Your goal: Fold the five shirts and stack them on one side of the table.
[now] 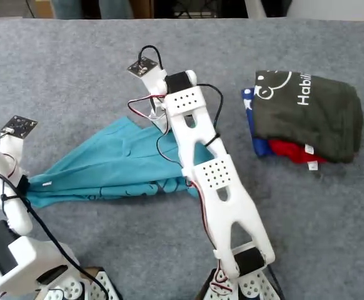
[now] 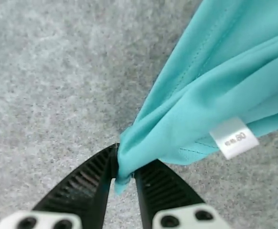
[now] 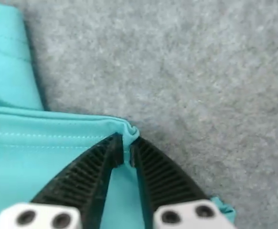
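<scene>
Left gripper (image 2: 122,174): pinching teal shirt (image 1: 107,165) corner, near left.
Right gripper (image 3: 126,152): clamped on its far hem, centre.
Stack (image 1: 307,115): 3 folded shirts visible, right side.
Progress: judged roughly halfway; teal shirt not yet folded.

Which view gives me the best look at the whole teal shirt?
The high view: the teal shirt lies stretched between both arms. The left wrist view shows a bunched corner pinched in the left tool; the right wrist view shows a hemmed edge pinched in the right tool.
</scene>
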